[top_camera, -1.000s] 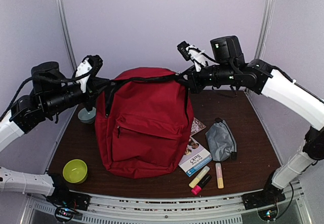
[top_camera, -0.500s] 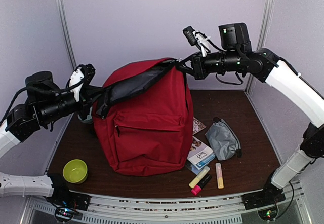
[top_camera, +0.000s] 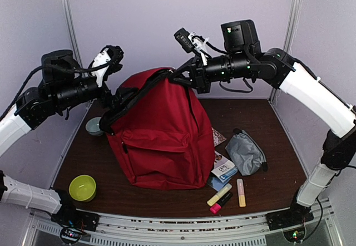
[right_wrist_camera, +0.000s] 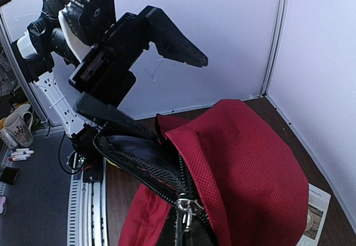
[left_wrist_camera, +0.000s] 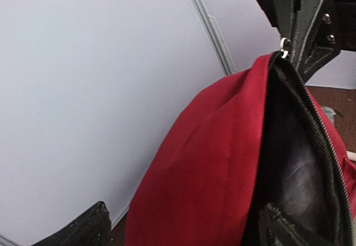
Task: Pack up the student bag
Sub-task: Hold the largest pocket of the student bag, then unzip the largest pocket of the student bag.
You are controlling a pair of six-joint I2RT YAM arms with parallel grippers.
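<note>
The student bag (top_camera: 161, 140) is standing mid-worktop (top_camera: 278, 185), its unzipped mouth running left to right between both hands. The right hand (left_wrist_camera: 292, 45) is clamping the mouth's right end. The left hand (right_wrist_camera: 175, 98), fingers spread wide, is hovering at the left end, touching nothing I can make out.

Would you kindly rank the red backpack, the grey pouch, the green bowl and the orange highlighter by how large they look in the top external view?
1. red backpack, by far the largest
2. grey pouch
3. green bowl, somewhat smaller than the pouch
4. orange highlighter, the smallest
</note>
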